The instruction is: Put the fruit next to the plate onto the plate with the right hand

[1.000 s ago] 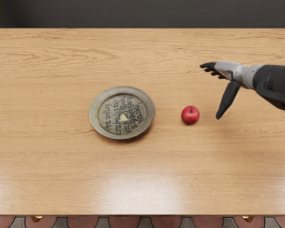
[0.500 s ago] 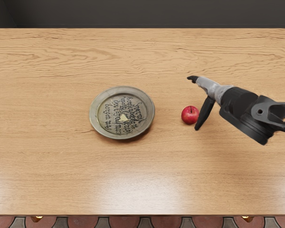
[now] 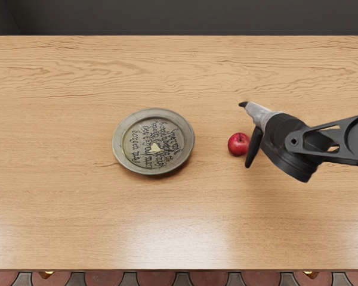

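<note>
A wide wooden table (image 3: 179,226) is shown against a dark wall. The right hand (image 3: 259,116) has been lowered slightly, its fingers spread and holding nothing. The engraved metal plate (image 3: 120,140) is unmoved. The red apple (image 3: 238,143) is left on the table right of the plate, just beside the thumb.

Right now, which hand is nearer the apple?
Right. The right hand is open just to the picture-right of the apple, not grasping it. The left hand is out of view.

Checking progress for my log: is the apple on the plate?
No, the apple lies on the table right of the plate, apart from it.
</note>
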`<action>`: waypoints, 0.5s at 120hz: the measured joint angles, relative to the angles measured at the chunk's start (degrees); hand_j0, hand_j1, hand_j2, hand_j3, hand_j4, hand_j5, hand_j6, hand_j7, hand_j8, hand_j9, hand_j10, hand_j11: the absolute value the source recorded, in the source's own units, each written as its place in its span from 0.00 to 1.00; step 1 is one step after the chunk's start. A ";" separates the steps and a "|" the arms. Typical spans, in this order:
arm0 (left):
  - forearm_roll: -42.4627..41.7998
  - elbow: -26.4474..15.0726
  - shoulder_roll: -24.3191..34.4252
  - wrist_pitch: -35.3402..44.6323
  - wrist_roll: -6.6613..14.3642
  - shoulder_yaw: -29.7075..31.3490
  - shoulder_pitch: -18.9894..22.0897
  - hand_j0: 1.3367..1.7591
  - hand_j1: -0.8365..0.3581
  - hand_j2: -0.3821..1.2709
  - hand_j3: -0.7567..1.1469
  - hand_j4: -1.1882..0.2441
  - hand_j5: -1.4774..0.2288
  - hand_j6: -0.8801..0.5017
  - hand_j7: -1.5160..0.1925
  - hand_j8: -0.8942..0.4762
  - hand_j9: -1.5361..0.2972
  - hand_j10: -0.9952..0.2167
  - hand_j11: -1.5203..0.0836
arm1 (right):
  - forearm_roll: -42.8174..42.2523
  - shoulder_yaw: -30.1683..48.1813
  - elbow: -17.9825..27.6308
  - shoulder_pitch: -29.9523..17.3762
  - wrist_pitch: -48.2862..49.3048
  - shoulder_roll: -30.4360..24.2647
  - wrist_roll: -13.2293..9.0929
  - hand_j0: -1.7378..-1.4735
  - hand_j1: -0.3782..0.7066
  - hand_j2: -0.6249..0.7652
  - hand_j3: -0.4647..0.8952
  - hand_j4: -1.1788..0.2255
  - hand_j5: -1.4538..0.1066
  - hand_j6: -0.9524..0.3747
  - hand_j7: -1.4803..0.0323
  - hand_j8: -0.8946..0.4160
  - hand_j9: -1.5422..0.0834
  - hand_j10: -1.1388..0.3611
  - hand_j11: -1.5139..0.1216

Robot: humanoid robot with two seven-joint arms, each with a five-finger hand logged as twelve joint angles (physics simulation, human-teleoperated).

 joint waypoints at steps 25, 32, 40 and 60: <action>0.00 0.00 0.00 0.00 0.01 0.00 0.00 0.76 0.76 0.26 0.40 0.67 0.69 0.47 0.71 0.48 0.67 0.63 0.76 | -0.20 -0.32 -2.47 -0.58 -0.06 3.12 0.00 0.30 0.07 0.44 0.34 0.81 0.90 0.69 0.95 0.65 0.92 0.73 0.90; 0.00 0.00 0.00 0.00 0.01 0.00 0.00 0.76 0.76 0.26 0.40 0.67 0.69 0.47 0.71 0.48 0.67 0.63 0.76 | -0.15 -0.34 -2.98 -0.79 -0.06 3.70 0.00 0.30 0.07 0.44 0.34 0.81 0.90 0.69 0.95 0.65 0.92 0.73 0.90; 0.00 0.00 0.00 0.00 0.02 0.00 0.00 0.76 0.76 0.26 0.40 0.67 0.69 0.47 0.71 0.48 0.67 0.63 0.76 | -0.17 -0.33 -3.30 -1.22 -0.06 4.09 0.00 0.30 0.07 0.44 0.34 0.81 0.90 0.69 0.95 0.65 0.92 0.73 0.90; 0.00 0.00 0.00 0.00 0.02 0.00 0.00 0.76 0.76 0.26 0.40 0.67 0.69 0.47 0.71 0.48 0.67 0.63 0.76 | -0.29 -0.28 -3.87 -2.09 -0.06 5.00 0.00 0.30 0.12 0.44 0.34 0.78 0.86 0.65 0.90 0.61 0.88 0.70 0.86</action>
